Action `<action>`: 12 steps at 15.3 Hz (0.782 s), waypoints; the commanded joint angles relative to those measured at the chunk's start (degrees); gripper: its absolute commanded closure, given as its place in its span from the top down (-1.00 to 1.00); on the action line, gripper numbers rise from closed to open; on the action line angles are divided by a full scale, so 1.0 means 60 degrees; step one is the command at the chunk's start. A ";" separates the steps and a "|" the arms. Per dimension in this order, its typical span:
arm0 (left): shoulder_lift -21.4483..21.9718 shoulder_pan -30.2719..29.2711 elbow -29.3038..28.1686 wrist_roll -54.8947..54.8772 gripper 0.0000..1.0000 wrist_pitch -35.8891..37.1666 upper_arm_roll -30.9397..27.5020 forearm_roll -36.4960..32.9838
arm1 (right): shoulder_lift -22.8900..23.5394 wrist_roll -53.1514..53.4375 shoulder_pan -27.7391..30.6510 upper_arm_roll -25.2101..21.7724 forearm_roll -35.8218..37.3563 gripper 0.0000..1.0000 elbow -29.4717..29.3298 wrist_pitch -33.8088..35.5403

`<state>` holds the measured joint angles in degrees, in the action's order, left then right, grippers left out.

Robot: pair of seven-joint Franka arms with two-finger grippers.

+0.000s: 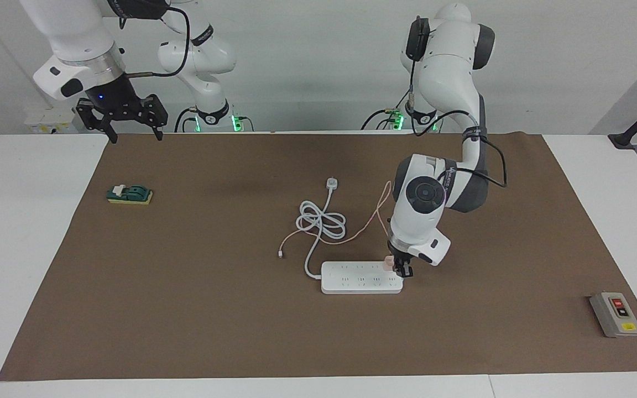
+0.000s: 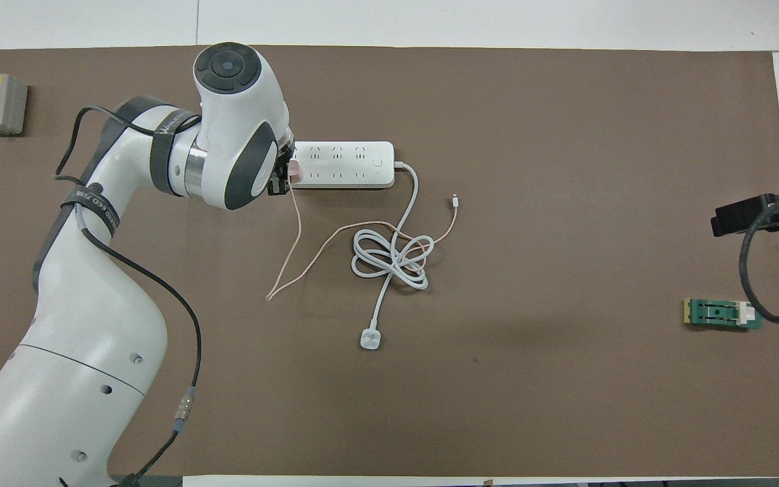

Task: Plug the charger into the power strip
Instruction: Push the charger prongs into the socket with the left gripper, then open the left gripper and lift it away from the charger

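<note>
One misaligned prong could jam as our left tool point(image 1: 397, 267), clamping the charger point(image 1: 389, 262), presses the power strip point(image 1: 360, 278); right tool point(image 1: 128, 119) waits wide.

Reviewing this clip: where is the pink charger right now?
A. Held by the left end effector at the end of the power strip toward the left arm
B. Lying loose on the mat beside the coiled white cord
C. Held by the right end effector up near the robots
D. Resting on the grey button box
A: the left end effector is shut on the charger at the end of the power strip toward the left arm; the right end effector hangs open, holding nothing.
</note>
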<state>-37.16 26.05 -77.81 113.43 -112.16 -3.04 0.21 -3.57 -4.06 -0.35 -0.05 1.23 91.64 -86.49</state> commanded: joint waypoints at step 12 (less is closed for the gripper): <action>0.0962 -0.0137 -0.0156 -0.0505 0.95 0.0279 -0.0020 0.0141 | -0.0211 0.0091 0.0116 0.0111 -0.0058 1.00 0.0224 0.0133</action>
<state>-35.11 25.84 -77.70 112.42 -113.52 -3.07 0.34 -3.57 -4.06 -0.35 -0.05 1.23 91.65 -86.10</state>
